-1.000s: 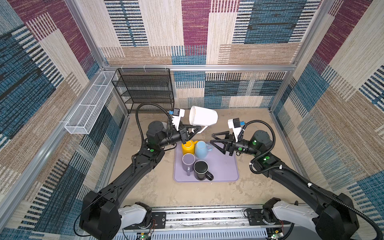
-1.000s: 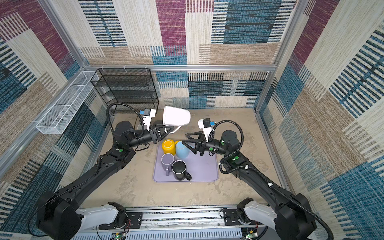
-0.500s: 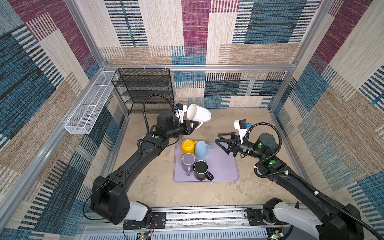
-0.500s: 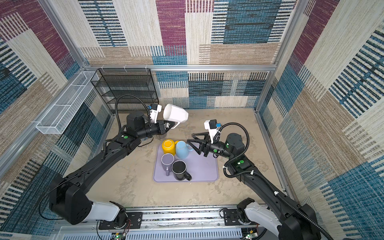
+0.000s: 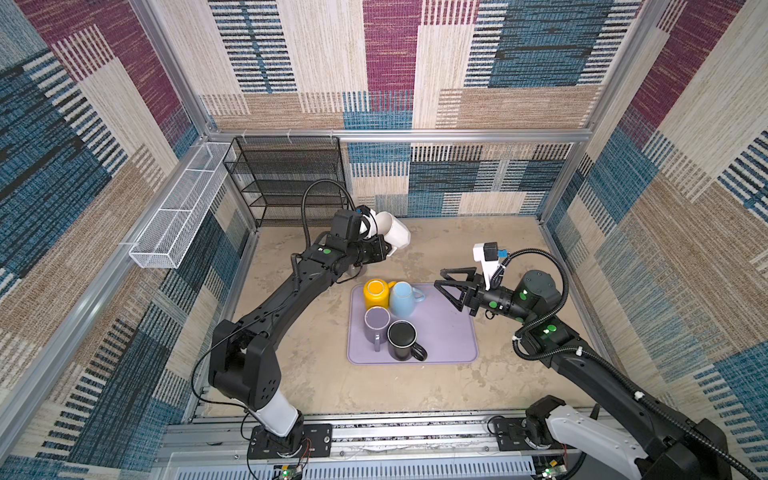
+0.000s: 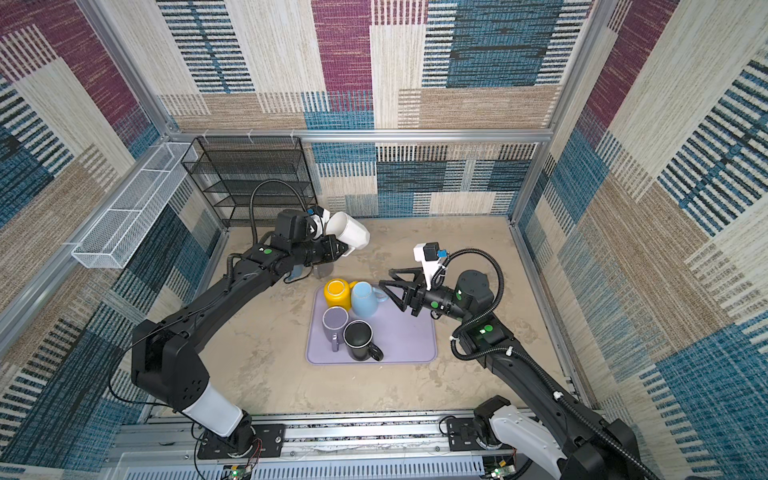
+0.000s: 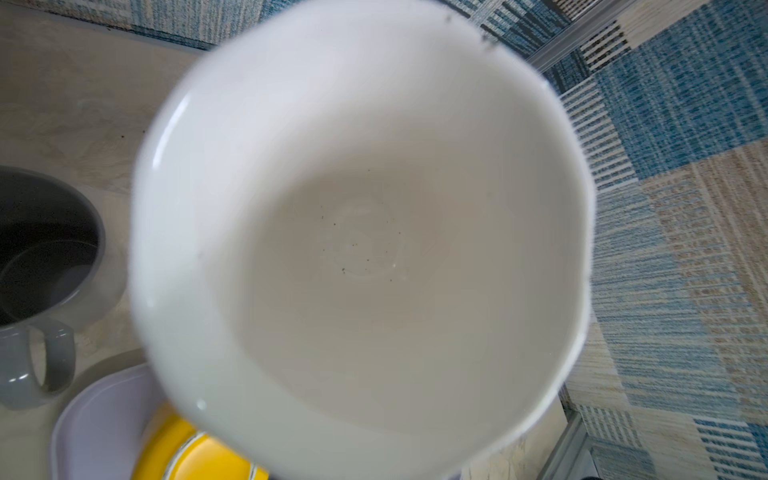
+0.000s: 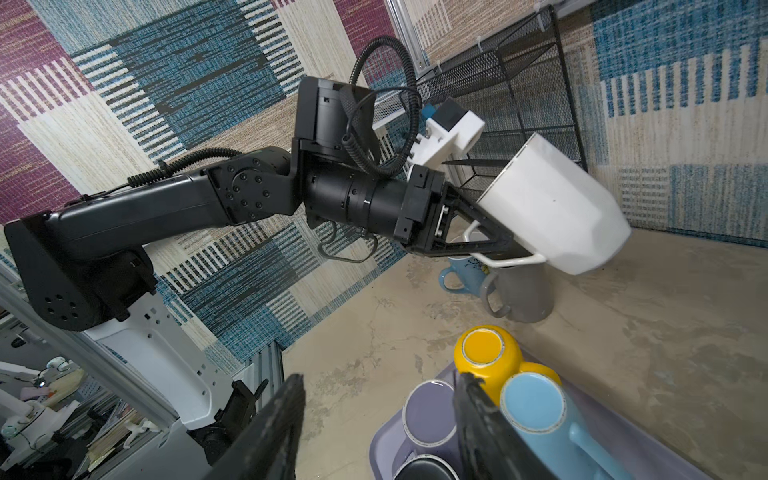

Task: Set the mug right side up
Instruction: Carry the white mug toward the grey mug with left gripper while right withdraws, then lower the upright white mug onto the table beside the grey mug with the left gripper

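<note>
Top views both show a sandy tabletop (image 5: 316, 374) walled in by patterned panels. A black wire rack (image 5: 286, 183) stands in its far left corner. A lilac tray (image 5: 449, 332) lies near the middle.

The left arm reaches toward the rack and holds the white mug (image 5: 395, 235) in the air, beyond the tray's far left corner and clear of the tabletop. The mug lies roughly on its side, mouth turned back toward the arm and base pointing away. The right wrist view shows it wide at the rim, with a faceted body that narrows to a smaller base, and a thin angular handle along its underside. The left wrist view looks straight into it. Its interior is glossy and empty apart from a few dark specks at the bottom and on the rim.

The left gripper (image 8: 494, 243) has its jaws pressed together on that handle. The right gripper (image 5: 439, 278) hangs over the tray's far right edge, just beside a light blue mug (image 5: 402, 297). Its jaws are spread and hold nothing.

On the tray, the light blue mug, a yellow mug (image 5: 376, 291) and a purple mug (image 5: 376, 322) stand base up, with a black mug (image 5: 402, 336) beside them. Below the held mug, a grey mug (image 8: 523, 291) stands upright on the tabletop next to a small blue mug (image 8: 461, 274).
</note>
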Robot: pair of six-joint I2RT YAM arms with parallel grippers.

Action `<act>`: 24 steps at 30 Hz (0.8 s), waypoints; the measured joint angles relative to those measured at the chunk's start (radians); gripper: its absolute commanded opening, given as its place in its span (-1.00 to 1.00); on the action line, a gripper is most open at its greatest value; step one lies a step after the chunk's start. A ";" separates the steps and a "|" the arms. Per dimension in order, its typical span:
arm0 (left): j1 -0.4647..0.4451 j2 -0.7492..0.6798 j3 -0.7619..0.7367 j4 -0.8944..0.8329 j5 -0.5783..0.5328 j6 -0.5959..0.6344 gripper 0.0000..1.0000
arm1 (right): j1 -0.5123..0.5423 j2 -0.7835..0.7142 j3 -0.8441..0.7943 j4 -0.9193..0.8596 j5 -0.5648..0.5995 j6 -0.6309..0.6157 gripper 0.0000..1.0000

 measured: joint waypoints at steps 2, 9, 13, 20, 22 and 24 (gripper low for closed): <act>0.000 0.028 0.037 -0.040 -0.024 0.010 -1.00 | -0.002 -0.002 -0.003 0.000 0.004 0.000 0.20; -0.016 0.131 0.163 -0.183 -0.128 0.027 -1.00 | -0.004 -0.006 -0.010 -0.002 0.016 -0.003 0.20; -0.031 0.198 0.235 -0.257 -0.198 0.033 -1.00 | -0.008 -0.011 -0.013 -0.008 0.019 -0.003 0.20; -0.059 0.299 0.322 -0.348 -0.319 0.041 -1.00 | -0.010 -0.014 -0.019 -0.016 0.019 -0.003 0.20; -0.069 0.319 0.335 -0.364 -0.348 0.043 -1.00 | -0.010 -0.015 -0.019 -0.018 0.019 -0.003 0.20; -0.078 0.340 0.349 -0.375 -0.374 0.052 -1.00 | -0.010 -0.016 -0.020 -0.021 0.019 -0.003 0.20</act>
